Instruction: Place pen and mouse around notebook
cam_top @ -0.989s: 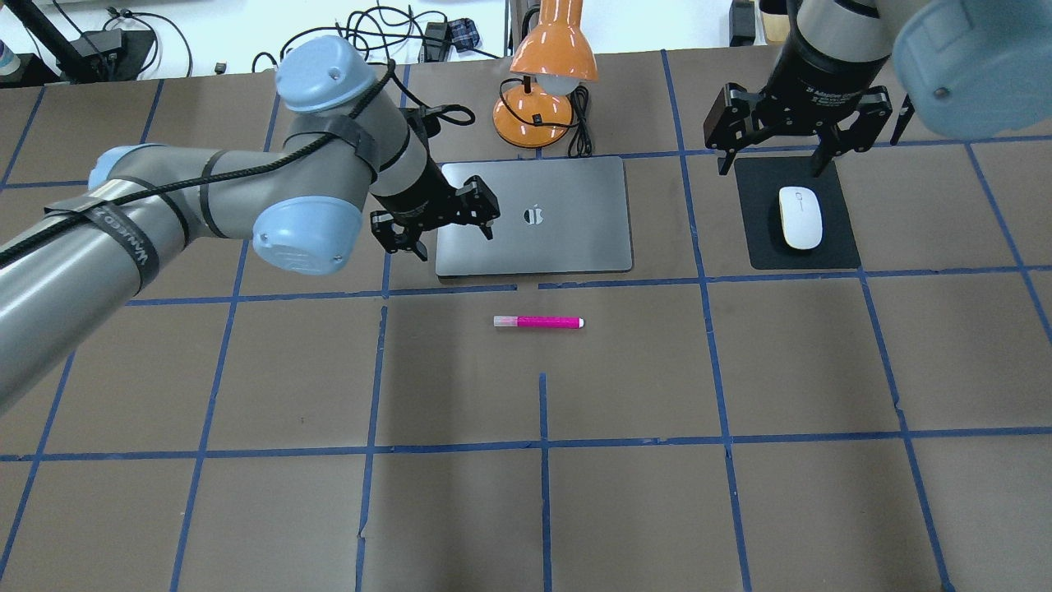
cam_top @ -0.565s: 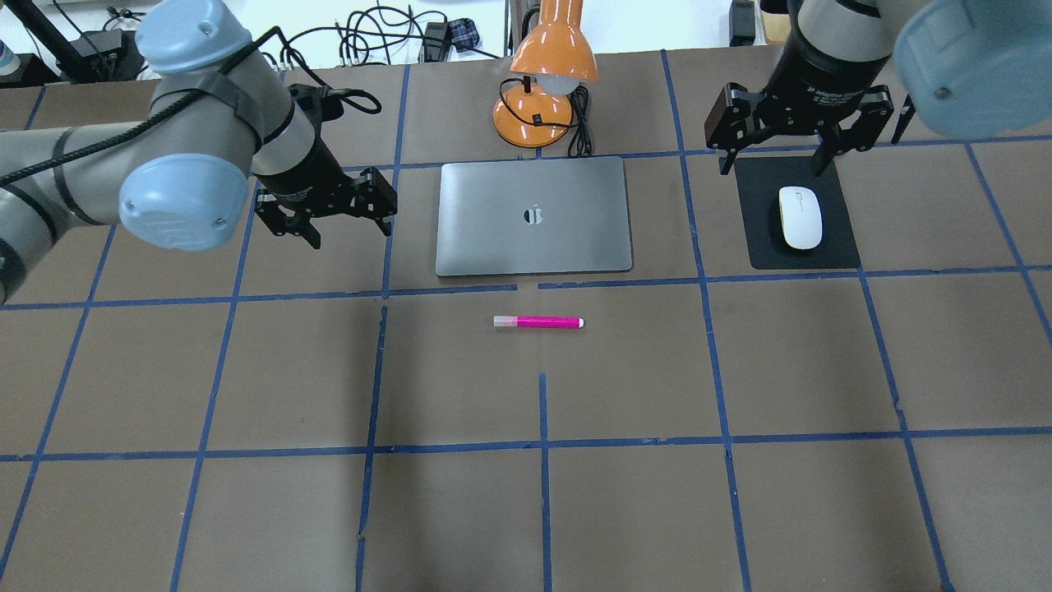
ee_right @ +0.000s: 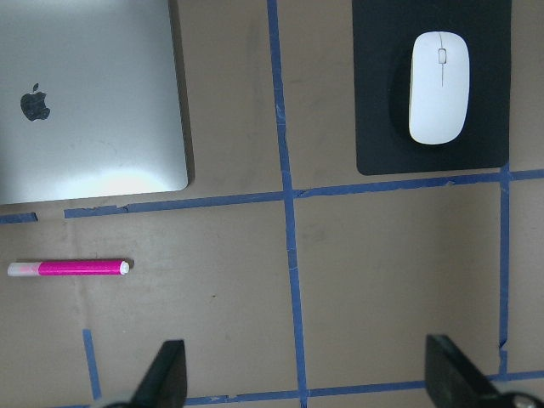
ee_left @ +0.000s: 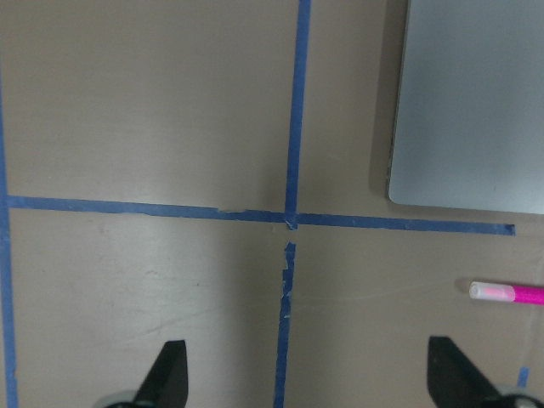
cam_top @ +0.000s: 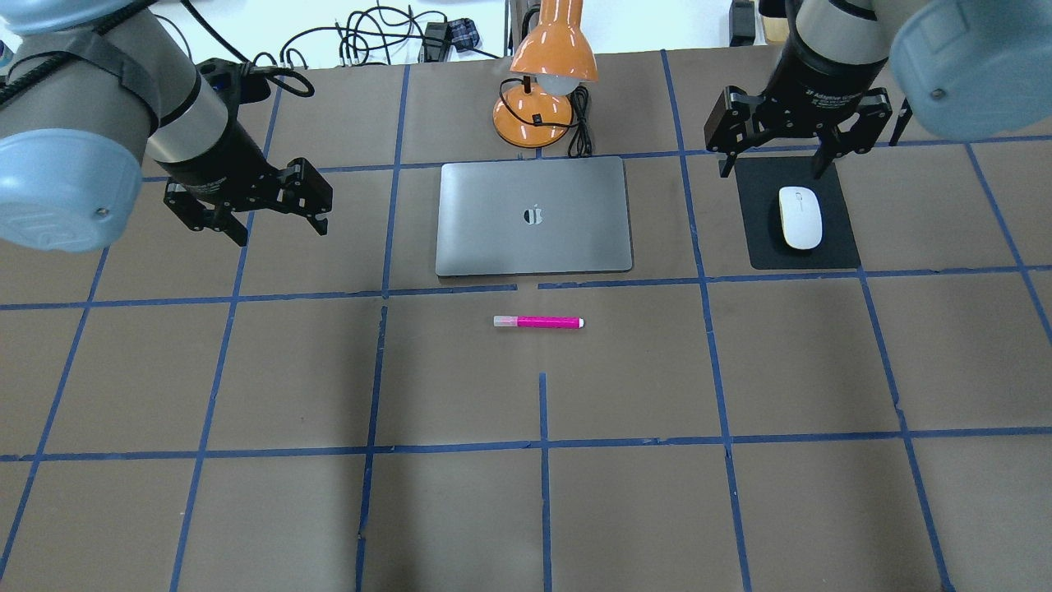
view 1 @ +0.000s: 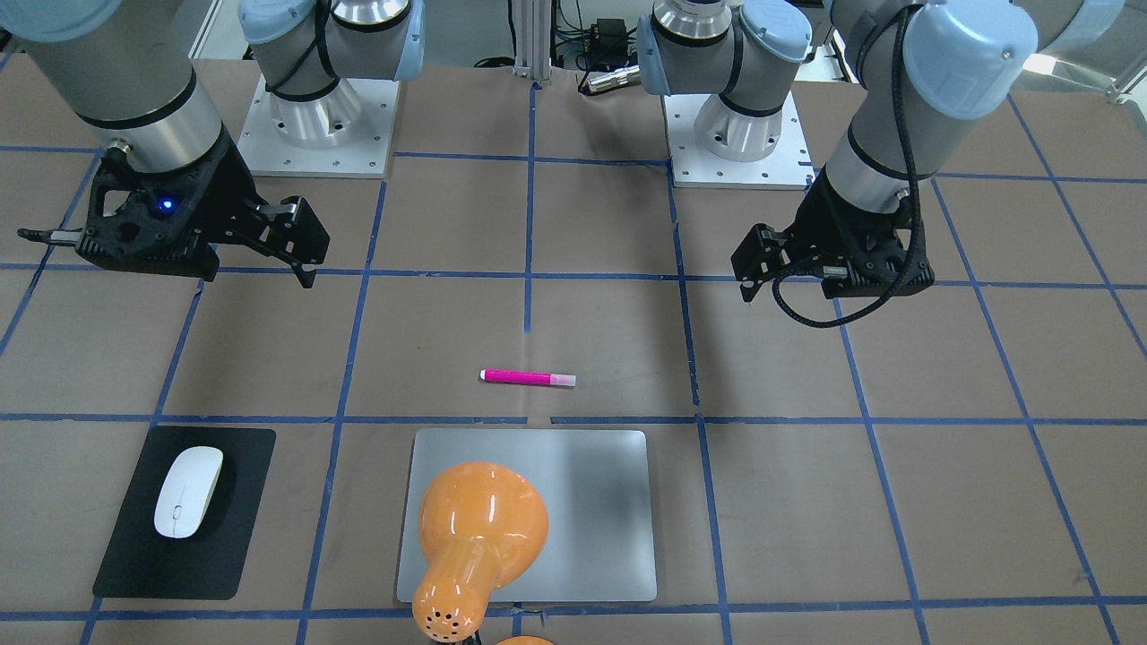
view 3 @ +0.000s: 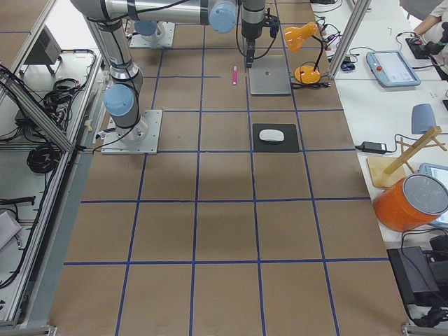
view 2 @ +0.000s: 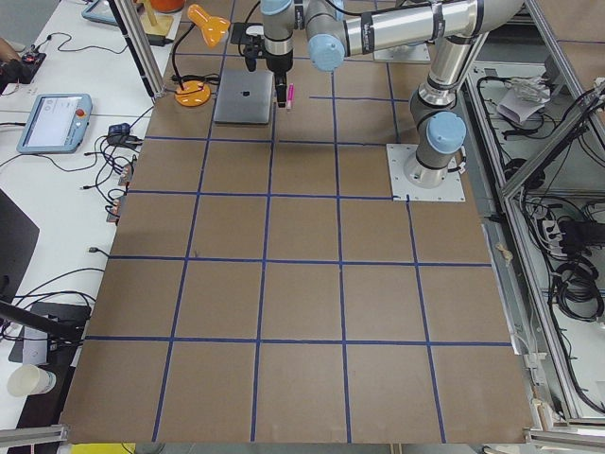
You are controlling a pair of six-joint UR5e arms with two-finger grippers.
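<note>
The pink pen (cam_top: pixel 538 322) lies flat on the table just in front of the silver-grey notebook (cam_top: pixel 534 215), parallel to its near edge. To the notebook's right the white mouse (cam_top: pixel 800 217) rests on a black mat. My left gripper (cam_top: pixel 282 233) hangs open and empty over bare table left of the notebook; its wrist view shows the notebook's corner (ee_left: pixel 472 102) and the pen's pale end (ee_left: pixel 508 293). My right gripper (cam_top: pixel 772 168) is open and empty above bare table in front of the mat and mouse (ee_right: pixel 439 87).
An orange desk lamp (cam_top: pixel 546 90) stands right behind the notebook, with its cord beside it. The black mat (cam_top: pixel 764 247) lies under the mouse. Blue tape lines grid the brown table. Cables lie beyond the far edge.
My left arm has swung left, from over the notebook's left edge to bare table well left of it. The right gripper, pen, mouse and notebook have stayed put.
</note>
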